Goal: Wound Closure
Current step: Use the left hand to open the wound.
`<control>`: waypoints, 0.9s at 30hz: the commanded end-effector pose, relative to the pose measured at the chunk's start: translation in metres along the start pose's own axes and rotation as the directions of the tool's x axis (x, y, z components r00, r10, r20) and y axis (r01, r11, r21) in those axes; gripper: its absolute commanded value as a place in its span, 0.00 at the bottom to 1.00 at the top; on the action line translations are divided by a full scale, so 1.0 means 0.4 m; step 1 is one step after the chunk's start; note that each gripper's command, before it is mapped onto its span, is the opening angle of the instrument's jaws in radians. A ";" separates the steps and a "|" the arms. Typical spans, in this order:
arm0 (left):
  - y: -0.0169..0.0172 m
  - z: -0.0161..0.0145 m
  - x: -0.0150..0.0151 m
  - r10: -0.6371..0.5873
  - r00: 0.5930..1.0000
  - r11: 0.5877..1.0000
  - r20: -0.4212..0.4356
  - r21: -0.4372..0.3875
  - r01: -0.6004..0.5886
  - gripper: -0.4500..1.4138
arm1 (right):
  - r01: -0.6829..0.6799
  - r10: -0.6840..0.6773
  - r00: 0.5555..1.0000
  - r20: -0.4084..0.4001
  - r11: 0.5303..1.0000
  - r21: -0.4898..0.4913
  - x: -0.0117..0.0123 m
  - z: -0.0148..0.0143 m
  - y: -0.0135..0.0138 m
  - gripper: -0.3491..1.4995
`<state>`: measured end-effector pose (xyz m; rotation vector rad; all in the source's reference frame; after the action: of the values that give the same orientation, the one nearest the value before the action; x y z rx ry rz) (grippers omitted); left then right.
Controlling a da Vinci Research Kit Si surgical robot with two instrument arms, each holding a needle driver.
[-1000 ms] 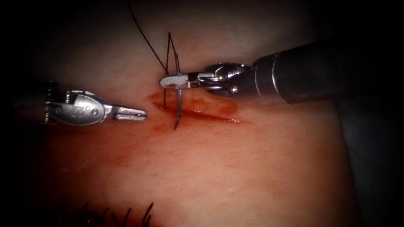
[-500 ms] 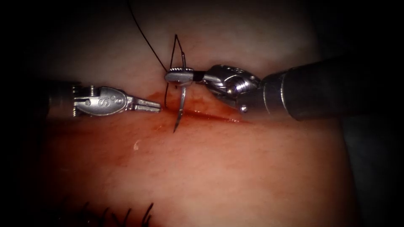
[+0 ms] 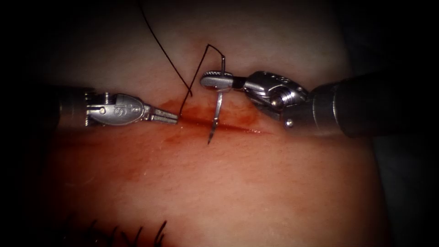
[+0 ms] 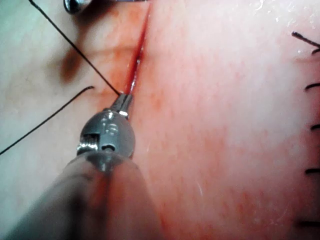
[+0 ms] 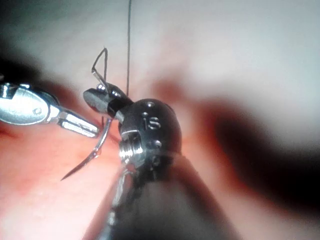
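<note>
Pale pink pork-belly tissue [image 3: 256, 183]: red horizontal cut [image 3: 228, 126] unclosed.

Right steel needle-driver tool [image 3: 218, 82]: jaws clamp curved steel needle [image 3: 216, 114] near swaged end; tip free above cut; long overhang risks swivel.

Left steel tool [image 3: 162, 116]: jaws closed, empty, at cut's left end.

Black thread [image 3: 164, 43] near left tool: snag risk.

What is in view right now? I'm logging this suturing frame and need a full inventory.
tissue: one, pale pink, under everything.
cut: one, dark red slit, running across the middle.
red fluid: one smear, along the cut.
needle: one, silver, curved, held near its thread end, point over the cut, not in the tissue.
thread: one, black, from the needle's end to the cut's left end and away upward.
earlier stitch ends: several, black, bottom edge.
left tool: one, silver, shut, holding nothing, at the cut's left end.
right tool: one, silver, holds the needle.
</note>
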<state>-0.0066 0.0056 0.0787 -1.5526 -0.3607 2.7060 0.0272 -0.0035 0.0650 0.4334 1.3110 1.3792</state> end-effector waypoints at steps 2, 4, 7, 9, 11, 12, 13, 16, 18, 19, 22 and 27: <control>-0.0007 0.0019 -0.0012 0.000 1.000 1.000 0.007 0.006 0.000 0.00 | -0.001 0.002 1.000 -0.003 1.000 0.014 0.0000 -0.0004 -0.0001 0.00; -0.0009 0.0021 -0.0016 -0.002 1.000 1.000 0.015 0.013 0.002 0.00 | -0.004 0.004 1.000 -0.005 1.000 0.020 0.0002 -0.0012 -0.0007 0.00; -0.0010 0.0026 -0.0020 -0.007 0.999 1.000 0.053 0.013 0.007 0.00 | 0.000 0.000 1.000 -0.005 1.000 0.029 -0.0002 -0.0017 -0.0023 0.00; -0.0004 0.0032 -0.0023 -0.005 0.997 1.000 0.076 0.002 0.005 0.00 | 0.000 0.000 1.000 -0.004 1.000 0.031 -0.0002 -0.0015 -0.0028 0.00; 0.0014 0.0044 -0.0028 -0.007 0.993 1.000 0.119 -0.021 0.009 0.00 | -0.001 0.001 1.000 -0.004 0.999 0.034 0.0001 -0.0010 -0.0028 0.00; 0.0018 0.0048 -0.0030 -0.003 0.991 1.000 0.131 -0.029 0.007 0.00 | -0.001 0.001 1.000 -0.004 0.999 0.034 0.0001 -0.0009 -0.0027 0.00; 0.0022 0.0052 -0.0032 0.000 0.990 0.999 0.141 -0.040 0.005 0.00 | -0.001 0.001 1.000 -0.004 0.999 0.033 0.0001 -0.0007 -0.0027 0.00; 0.0019 0.0064 -0.0039 -0.016 0.986 0.998 0.169 -0.057 0.026 0.00 | 0.006 -0.006 1.000 -0.005 0.999 0.038 -0.0004 -0.0002 -0.0030 0.00; 0.0006 0.0072 -0.0047 -0.027 0.983 0.997 0.183 -0.065 0.040 0.00 | 0.007 -0.007 1.000 -0.008 0.999 0.041 -0.0010 0.0002 -0.0035 0.00; -0.0002 0.0075 -0.0051 -0.032 0.981 0.996 0.192 -0.070 0.046 0.00 | 0.008 -0.008 1.000 -0.009 0.999 0.043 -0.0015 0.0006 -0.0038 0.00; -0.0031 0.0088 -0.0072 -0.044 0.972 0.994 0.229 -0.084 0.065 0.00 | 0.032 -0.032 0.999 0.000 0.999 0.041 -0.0031 0.0019 -0.0043 0.00; -0.0070 0.0104 -0.0129 -0.056 0.939 0.993 0.340 -0.078 0.088 0.00 | 0.100 -0.100 0.995 0.011 0.995 0.026 -0.0064 0.0050 -0.0042 0.00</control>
<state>-0.0070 0.0068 0.0858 -0.9937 -0.5678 2.9527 0.0299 -0.0051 0.0649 0.3835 1.3262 1.2710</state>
